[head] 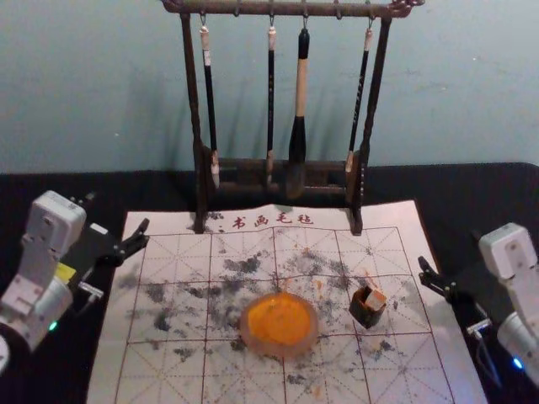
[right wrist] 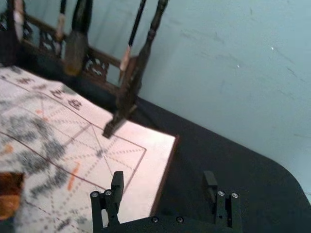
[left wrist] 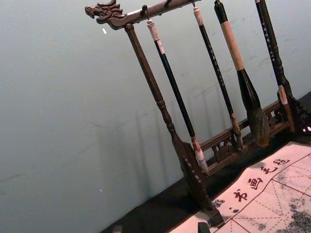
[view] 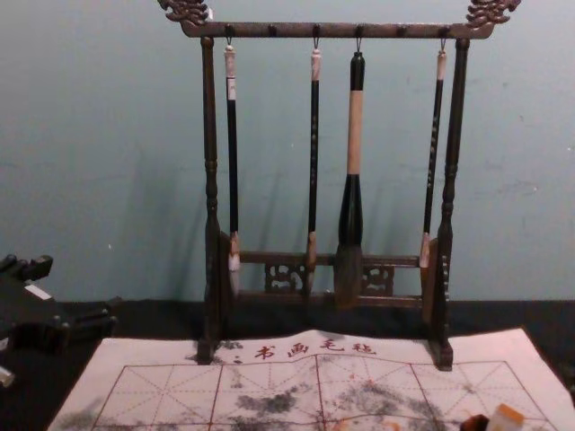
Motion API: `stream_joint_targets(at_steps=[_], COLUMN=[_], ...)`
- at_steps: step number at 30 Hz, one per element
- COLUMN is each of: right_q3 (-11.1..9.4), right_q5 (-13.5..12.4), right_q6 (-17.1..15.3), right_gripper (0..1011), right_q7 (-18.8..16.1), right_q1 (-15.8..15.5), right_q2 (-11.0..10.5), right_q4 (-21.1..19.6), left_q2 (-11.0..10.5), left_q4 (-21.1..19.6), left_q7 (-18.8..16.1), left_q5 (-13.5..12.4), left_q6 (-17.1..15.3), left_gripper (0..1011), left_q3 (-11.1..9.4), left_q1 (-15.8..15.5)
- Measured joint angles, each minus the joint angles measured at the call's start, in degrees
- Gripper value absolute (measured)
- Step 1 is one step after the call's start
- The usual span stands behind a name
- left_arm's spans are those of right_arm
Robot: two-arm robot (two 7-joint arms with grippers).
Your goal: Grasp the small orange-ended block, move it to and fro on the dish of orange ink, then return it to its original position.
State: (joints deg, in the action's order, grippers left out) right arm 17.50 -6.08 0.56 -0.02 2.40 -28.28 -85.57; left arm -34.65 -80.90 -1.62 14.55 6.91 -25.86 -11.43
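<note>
Brush rack point(head: 200, 151): beyond both pairs of jaws
Calligraphy mat point(head: 173, 295): between the jaws
Left gripper point(head: 118, 212): jaws parted, by mat's left edge
Right gripper point(head: 449, 248): jaws spread, holding nothing, by right edge
Orange ink dish point(head: 250, 340): head view, between both grippers
Orange-ended block point(head: 376, 299): in dark holder point(head: 365, 316), leftward and nearer than right jaws; chest view too

At the top centre of the head view, the carved brush rack point(head: 253, 7) looks like dark wood, faintly glossy. Lower centre, the dish point(head: 282, 348) has a smooth rim; the mat point(head: 387, 220) beneath looks matt.
</note>
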Motion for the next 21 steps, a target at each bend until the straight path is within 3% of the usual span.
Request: stream_joint_targets(at_steps=[3, 7, 21], right_q3=[0.1, -0.1, 0.0], right_q5=[1.8, 2.4, 2.3], right_q6=[0.6, 0.7, 0.6], right_gripper=[1000, 1000, 1000], right_q7=[1.3, 1.6, 1.5], right_q1=[0.1, 0.5, 0.5], right_q2=[1.1, 2.0, 1.7], right_q4=[1.7, 2.9, 2.6], left_q2=[0.0, 0.0, 0.0], left_q4=[0.0, 0.0, 0.0], left_q7=[0.0, 0.0, 0.0], left_q5=[0.0, 0.0, 0.0], left_q6=[0.0, 0.0, 0.0], left_gripper=[1001, 1001, 1001], left_q3=[0.0, 0.0, 0.0], left_q1=[0.0, 0.0, 0.0])
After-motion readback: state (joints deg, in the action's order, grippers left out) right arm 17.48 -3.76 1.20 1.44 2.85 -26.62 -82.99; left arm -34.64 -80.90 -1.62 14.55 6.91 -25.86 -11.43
